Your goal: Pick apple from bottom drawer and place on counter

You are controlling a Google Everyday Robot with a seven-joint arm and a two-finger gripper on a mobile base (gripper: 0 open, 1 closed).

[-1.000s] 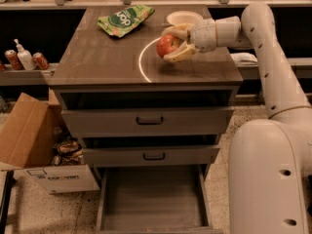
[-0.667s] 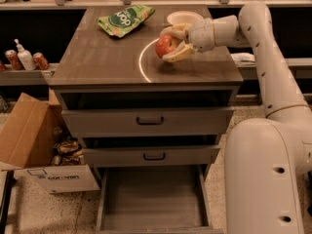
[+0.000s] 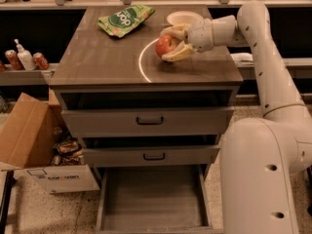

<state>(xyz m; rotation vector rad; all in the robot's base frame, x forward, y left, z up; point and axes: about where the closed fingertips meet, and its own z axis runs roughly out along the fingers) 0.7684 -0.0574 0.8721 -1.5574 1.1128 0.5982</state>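
Observation:
The red apple with yellowish patches sits between the fingers of my gripper, low over the right half of the grey-brown counter, beside the white arc. I cannot tell whether it touches the top. The gripper is opening around it, its pale fingers above and below the apple. The arm reaches in from the right. The bottom drawer is pulled out near the floor, and its flat grey floor is bare.
A green chip bag lies at the counter's back left. A white bowl sits at the back, just behind the gripper. An open cardboard box stands left of the cabinet. Cans and a bottle stand on the left shelf.
The gripper with the apple has hardly moved; it stays over the right part of the counter.

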